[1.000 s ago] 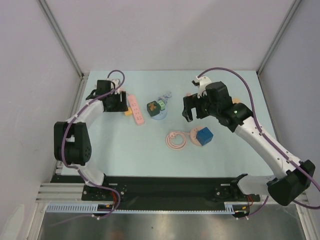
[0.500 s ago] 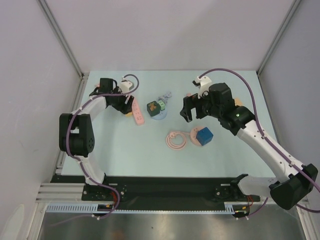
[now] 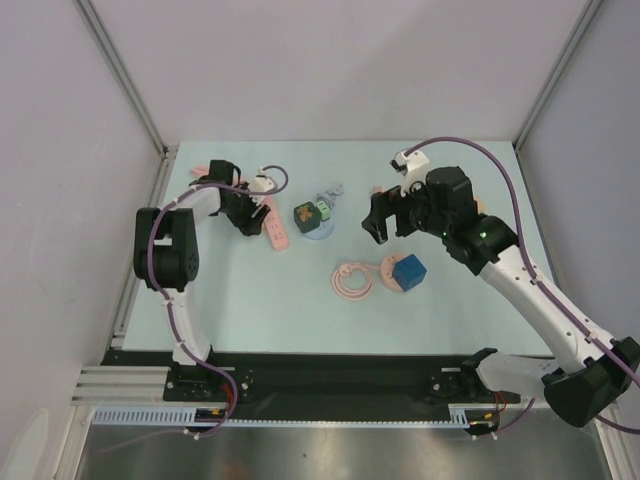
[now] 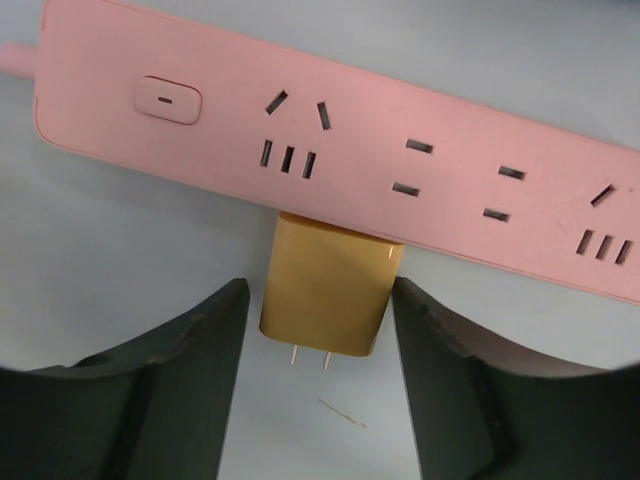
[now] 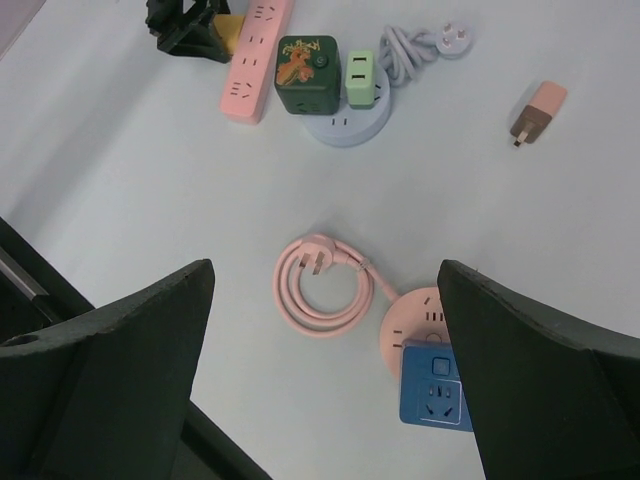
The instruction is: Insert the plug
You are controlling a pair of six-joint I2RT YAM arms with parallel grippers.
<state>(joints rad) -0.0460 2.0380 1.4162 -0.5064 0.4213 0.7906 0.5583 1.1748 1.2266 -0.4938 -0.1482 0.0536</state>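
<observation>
A pink power strip (image 4: pixel 420 170) lies on the pale blue table, also seen in the top view (image 3: pixel 273 222). A yellow plug (image 4: pixel 330 290) lies flat against the strip's long side, its two prongs pointing away from the strip. My left gripper (image 4: pixel 318 320) is open low over the table, with one finger (image 4: pixel 190 360) on each side of the plug and not touching it. In the top view the left gripper (image 3: pixel 243 213) covers the plug. My right gripper (image 3: pixel 381 224) is open and empty, high above the table's middle.
A dark green cube (image 5: pixel 306 72) and a light green adapter (image 5: pixel 361 78) sit on a pale round socket (image 5: pixel 345 125). A coiled pink cord (image 5: pixel 323 290) leads to a round pink socket (image 5: pixel 410 335) carrying a blue cube (image 5: pixel 433 398). A pink-brown plug (image 5: pixel 539 110) lies apart.
My left gripper has swung round and moved right, up to the pink strip's side. My right arm has drifted slightly upward.
</observation>
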